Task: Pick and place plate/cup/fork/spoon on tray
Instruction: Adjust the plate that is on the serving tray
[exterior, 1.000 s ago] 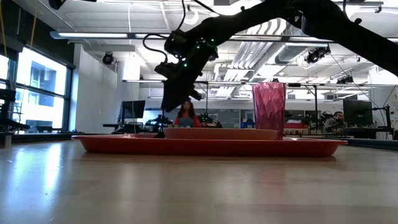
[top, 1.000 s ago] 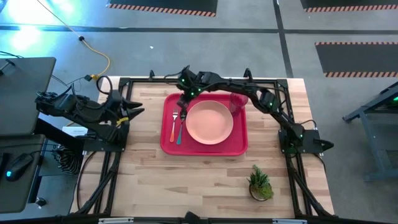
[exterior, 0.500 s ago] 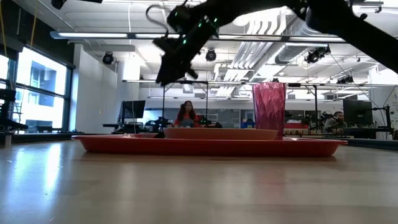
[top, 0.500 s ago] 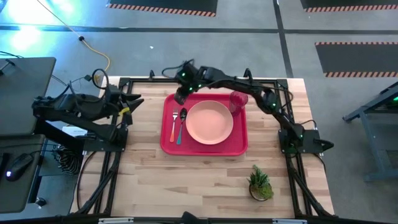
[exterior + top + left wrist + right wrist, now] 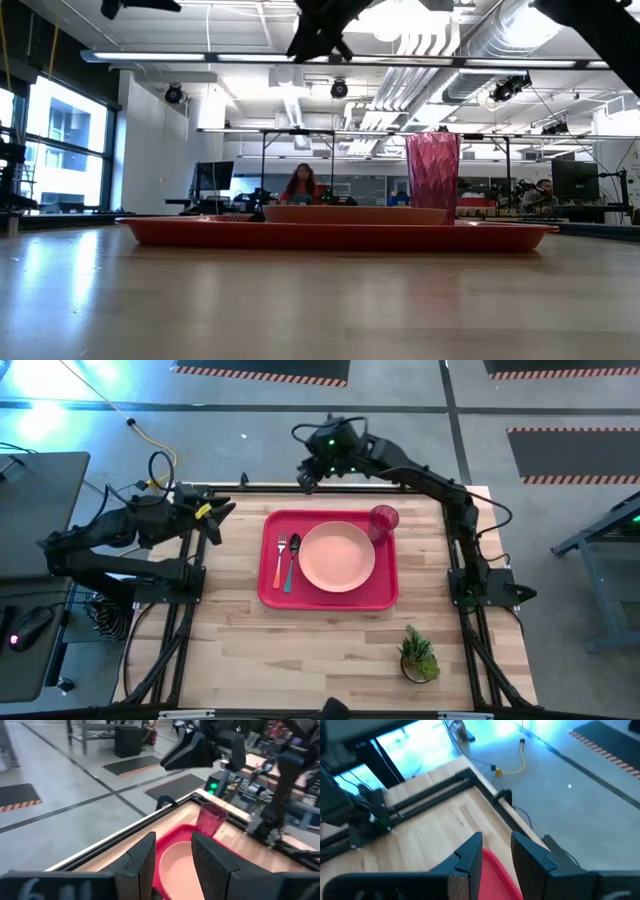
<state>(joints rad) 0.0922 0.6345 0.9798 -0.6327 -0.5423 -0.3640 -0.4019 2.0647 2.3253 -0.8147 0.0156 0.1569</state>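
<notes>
The red tray [image 5: 385, 592] lies on the wooden table. On it rest the peach-pink plate [image 5: 337, 556], the red-pink cup [image 5: 384, 520] standing upright at its far right corner, the orange-handled fork [image 5: 281, 560] and the blue-handled spoon [image 5: 291, 560], side by side left of the plate. My right gripper [image 5: 305, 478] is raised high over the table's far edge, open and empty [image 5: 497, 840]. My left gripper [image 5: 218, 514] hovers off the tray's far left corner, open and empty [image 5: 172, 840].
A small potted green plant [image 5: 418, 656] stands near the table's front right. Black frame rails [image 5: 240, 490] run along the table's edges. The arm bases stand at the left [image 5: 150, 575] and right [image 5: 480, 585] sides. A person [image 5: 300, 185] sits in the room behind.
My right gripper has risen from just above the fork and spoon and drawn back toward the table's far edge, ending high above it. My left gripper has lifted and moved a little toward the far edge. The things on the tray have stayed put.
</notes>
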